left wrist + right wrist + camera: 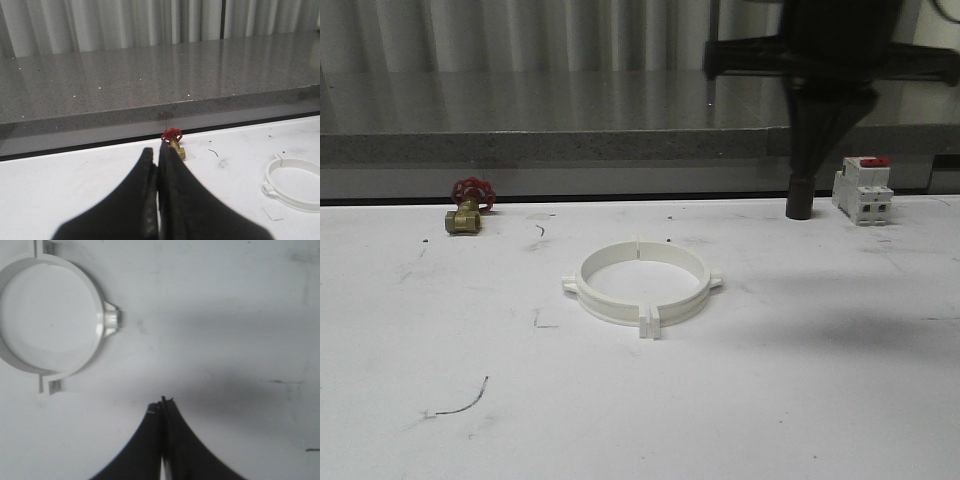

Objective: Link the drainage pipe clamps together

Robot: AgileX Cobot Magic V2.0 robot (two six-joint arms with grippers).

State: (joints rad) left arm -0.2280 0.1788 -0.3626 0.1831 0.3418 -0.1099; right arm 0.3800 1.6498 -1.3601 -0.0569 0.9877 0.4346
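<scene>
With the two drainage pipe clamps already lying mated as one ring on the white table, my right gripper hangs closed and empty, the ring well beyond and to one side of its fingertips. My left gripper is likewise closed on nothing, pointing toward the red-handled valve, the ring off to its side. Bare tabletop surrounds the ring on every side, so I judge withdrawal paths unobstructed.

Bare desk all round the joined clamps, open on every side. Valve far left and breaker far right crowd the back edge, near the grey ledge.
</scene>
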